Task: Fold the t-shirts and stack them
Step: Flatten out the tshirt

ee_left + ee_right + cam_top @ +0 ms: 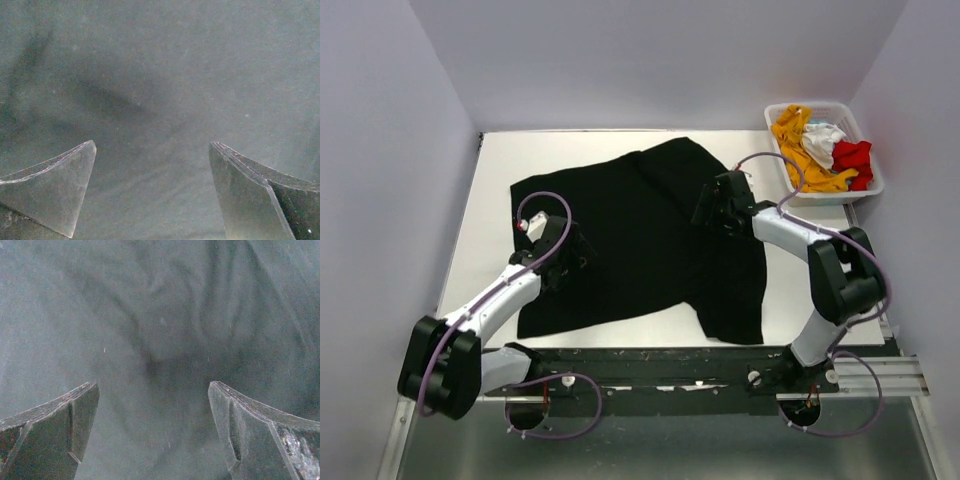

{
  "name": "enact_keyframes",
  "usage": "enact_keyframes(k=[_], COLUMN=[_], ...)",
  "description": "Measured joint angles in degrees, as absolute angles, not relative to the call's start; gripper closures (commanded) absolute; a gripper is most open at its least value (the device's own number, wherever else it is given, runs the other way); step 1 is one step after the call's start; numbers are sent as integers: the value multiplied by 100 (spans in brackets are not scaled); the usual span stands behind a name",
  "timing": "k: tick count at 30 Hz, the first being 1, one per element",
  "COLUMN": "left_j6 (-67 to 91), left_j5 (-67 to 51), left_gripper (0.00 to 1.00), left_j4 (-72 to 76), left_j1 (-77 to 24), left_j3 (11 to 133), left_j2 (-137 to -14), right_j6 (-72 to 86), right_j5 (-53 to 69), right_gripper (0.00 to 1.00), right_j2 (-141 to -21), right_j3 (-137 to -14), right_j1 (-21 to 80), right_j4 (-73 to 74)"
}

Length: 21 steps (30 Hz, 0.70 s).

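Since the bench [490, 200] is mostly covered by the black shirt [640, 240], which lies spread out but skewed and rumpled, the step in hand looks like flattening it or making its first fold. At the far right corner stands the basket [832, 197], heaped with the orange shirt [795, 135], white shirt [823, 140] and red shirt [853, 160], none yet folded. The left end effector [565, 250] hangs low over the black cloth's left side and the right end effector [715, 210] over its upper right part. Both wrist views show jaws spread wide with nothing between them, only dark cloth below, creased under the right one. Next, I judge, each must reach an edge and pinch it, because a grasp mid-panel would only bunch the fabric.
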<state>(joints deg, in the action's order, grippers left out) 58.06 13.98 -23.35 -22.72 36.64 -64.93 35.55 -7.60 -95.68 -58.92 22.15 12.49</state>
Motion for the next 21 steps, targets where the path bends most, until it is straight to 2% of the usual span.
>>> enact_keyframes(k=[3, 7, 14, 21], left_j6=[5789, 5784, 5815, 5828], left_j5=[1245, 1131, 1083, 945], left_gripper=[2, 2, 1, 1], left_j4=[-2204, -2279, -2359, -2539], left_j1=[-2174, -2176, -2174, -2176], left_j3=[3662, 3664, 3662, 3387], left_j2=[-7026, -7411, -7391, -6930], right_j6=[3485, 3601, 4263, 4840], right_j5=[-954, -1164, -1437, -1321], right_gripper=[0, 0, 0, 0], right_j2=[-10138, -10151, -8934, -7122], right_j3=[-6246, -5918, -4462, -3076], right_j1=[2211, 2130, 2062, 2060], right_j4=[1090, 952, 705, 1140])
